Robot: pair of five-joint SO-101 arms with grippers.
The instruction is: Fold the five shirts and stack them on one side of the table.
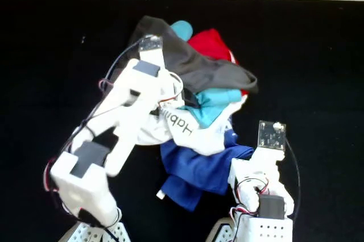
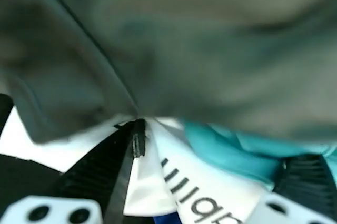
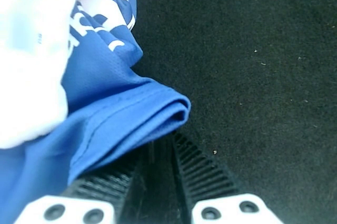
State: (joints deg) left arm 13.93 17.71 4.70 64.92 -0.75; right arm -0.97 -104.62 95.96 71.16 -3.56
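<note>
— Black cloth covers the table, and all five shirts lie in one heap at its middle. A dark grey shirt is draped on top, with a red shirt behind it. A teal shirt and a white printed shirt lie below, and a royal-blue jersey is nearest the arms.
— No folding done, then?
— None, I'd judge. Nothing lies flat or stacked, so the step in hand is freeing one shirt.
— And the claws?
— The left gripper is spread wide under the grey shirt's edge, with white and teal cloth between its jaws. The right gripper is pressed together at the blue jersey's folded hem. I can't tell whether it nips any cloth.
— Next?
— Probably close the left claw on a single layer, lift it clear and spread it on bare table.
</note>
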